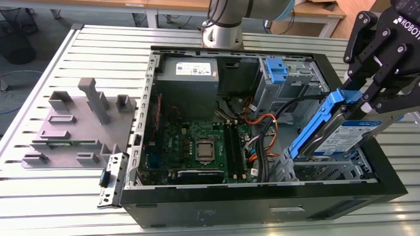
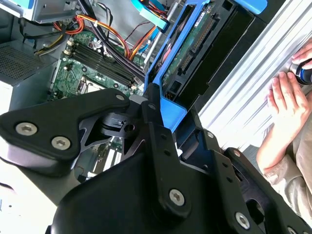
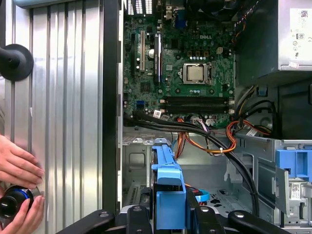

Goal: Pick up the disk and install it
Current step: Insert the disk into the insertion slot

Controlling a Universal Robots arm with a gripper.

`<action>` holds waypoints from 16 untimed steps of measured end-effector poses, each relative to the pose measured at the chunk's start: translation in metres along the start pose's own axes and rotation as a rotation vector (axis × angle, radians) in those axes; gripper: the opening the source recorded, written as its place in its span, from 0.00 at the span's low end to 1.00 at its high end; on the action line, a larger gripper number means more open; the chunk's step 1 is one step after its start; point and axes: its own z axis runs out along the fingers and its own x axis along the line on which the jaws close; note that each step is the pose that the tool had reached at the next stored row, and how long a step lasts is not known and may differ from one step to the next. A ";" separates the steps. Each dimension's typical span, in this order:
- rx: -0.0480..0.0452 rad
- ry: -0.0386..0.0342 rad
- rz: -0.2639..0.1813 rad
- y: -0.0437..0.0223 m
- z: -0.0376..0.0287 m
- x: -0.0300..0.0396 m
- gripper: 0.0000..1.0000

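Observation:
My black gripper [image 1: 365,100] is shut on the disk [image 1: 348,136], a silver-grey drive with a white-and-blue label and blue side rails. It hangs tilted, one end down, over the drive bay [image 1: 326,170] at the front corner of the open computer case [image 1: 262,199], on the exterior view's right. In the second wrist view the gripper [image 2: 155,105] clamps the disk [image 2: 194,46] by the end of its blue rail. The first wrist view looks along the disk's blue rail [image 3: 166,181] into the case, with the gripper [image 3: 168,216] around it.
A motherboard [image 1: 196,146] lies in the case, with black and orange cables [image 1: 266,123] beside the bay. A bare blue bracket [image 1: 277,71] and a grey metal box [image 1: 188,73] sit at the back. A grey fixture [image 1: 72,123] stands left of the case. A person's hands [image 3: 17,168] rest on the slatted table.

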 end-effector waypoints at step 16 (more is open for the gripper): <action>0.0000 -0.0001 0.000 -0.0001 0.0105 0.0003 0.36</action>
